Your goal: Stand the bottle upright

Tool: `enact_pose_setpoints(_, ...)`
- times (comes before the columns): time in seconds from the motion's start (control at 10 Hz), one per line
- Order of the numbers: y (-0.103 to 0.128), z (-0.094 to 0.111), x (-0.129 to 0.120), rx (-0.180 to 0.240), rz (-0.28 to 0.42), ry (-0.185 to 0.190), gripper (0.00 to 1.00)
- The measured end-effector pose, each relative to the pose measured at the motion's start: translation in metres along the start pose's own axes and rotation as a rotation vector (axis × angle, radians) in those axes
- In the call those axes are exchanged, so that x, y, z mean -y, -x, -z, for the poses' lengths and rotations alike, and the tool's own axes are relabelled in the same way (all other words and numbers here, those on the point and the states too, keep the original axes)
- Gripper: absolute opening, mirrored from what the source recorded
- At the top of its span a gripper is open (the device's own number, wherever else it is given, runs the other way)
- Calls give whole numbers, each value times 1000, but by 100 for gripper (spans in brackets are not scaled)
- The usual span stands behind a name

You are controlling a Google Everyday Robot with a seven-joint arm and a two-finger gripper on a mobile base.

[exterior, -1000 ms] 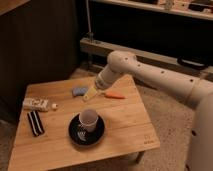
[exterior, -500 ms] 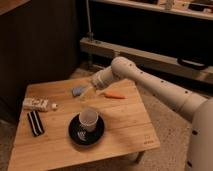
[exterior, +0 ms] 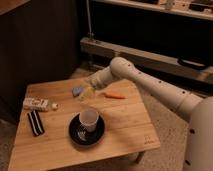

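Note:
The bottle (exterior: 39,104) lies on its side at the left edge of the wooden table (exterior: 125,132). It is whitish with a dark-patterned label, and its pale cap points right. My gripper (exterior: 86,93) hangs above the table's middle, to the right of the bottle and well apart from it. It is just above and behind the white cup (exterior: 88,120).
A flat black bar with white stripes (exterior: 34,122) lies in front of the bottle. The white cup stands on a black plate (exterior: 86,131). A small blue object (exterior: 78,90) and an orange object (exterior: 115,94) lie near the gripper. A dark wall stands behind the table.
My arm has moved only a little over the table, turning the gripper while it stays near the blue object. The objects have not moved.

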State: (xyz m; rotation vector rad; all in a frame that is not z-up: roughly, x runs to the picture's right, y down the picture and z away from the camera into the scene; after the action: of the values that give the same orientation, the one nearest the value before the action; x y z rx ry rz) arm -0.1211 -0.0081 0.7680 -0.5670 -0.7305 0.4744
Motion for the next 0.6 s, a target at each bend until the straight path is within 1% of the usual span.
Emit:
enact_pose_setpoints(0.1, 4, -5, 0, -29, 17, -44, 80)
enact_pose_setpoints(0.2, 3, -7, 1, -44, 27, -58, 80)
enact_pose_setpoints(0.6, 3, -7, 1, -44, 26, -58, 80)
